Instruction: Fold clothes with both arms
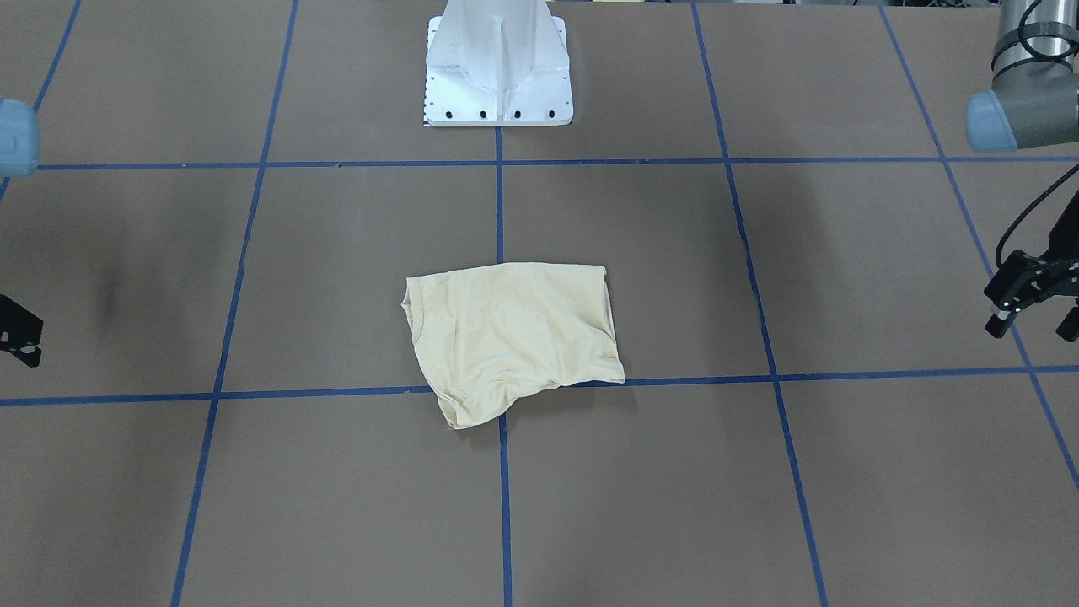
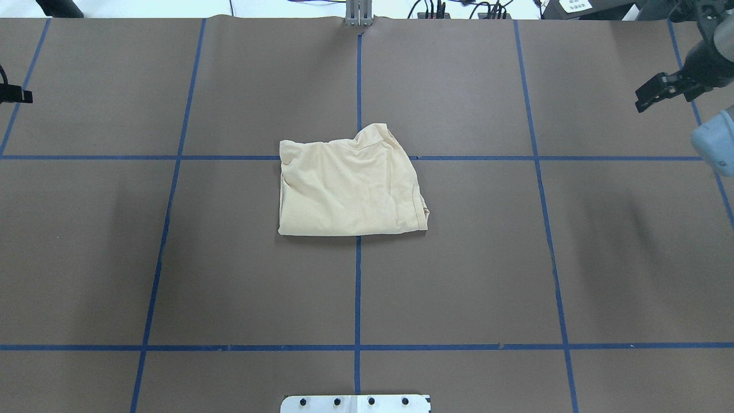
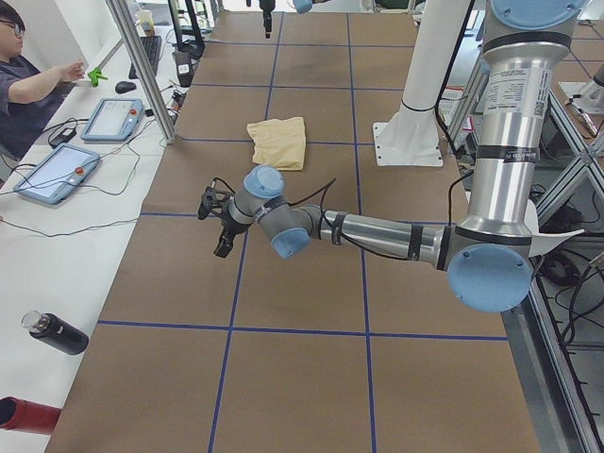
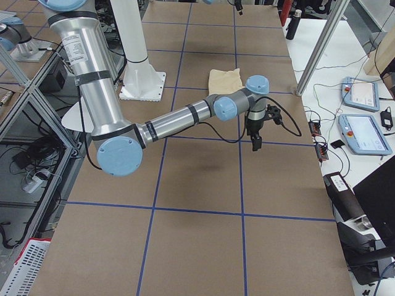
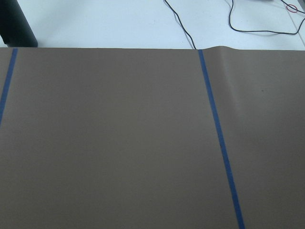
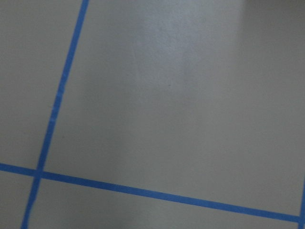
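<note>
The clothes, one pale cream-yellow T-shirt (image 1: 514,333) (image 2: 350,192), lie folded into a compact, roughly square bundle at the middle of the brown table, collar edge to one side; the print is hidden. The shirt (image 3: 278,142) (image 4: 224,80) also shows small in both side views. My left gripper (image 1: 1033,324) (image 3: 213,226) hovers open and empty far out at the table's left end. At the opposite end, my right gripper (image 2: 651,92) (image 4: 261,129) hangs open with nothing in it. The right wrist view shows only bare table and blue tape.
The white pedestal base (image 1: 497,76) (image 2: 355,403) stands at the robot's side. Blue tape lines (image 2: 358,287) grid the table. Beside the table a person (image 3: 28,75) sits at a desk with pendants (image 3: 57,170) and bottles (image 3: 57,332); a metal post (image 3: 142,66) rises there.
</note>
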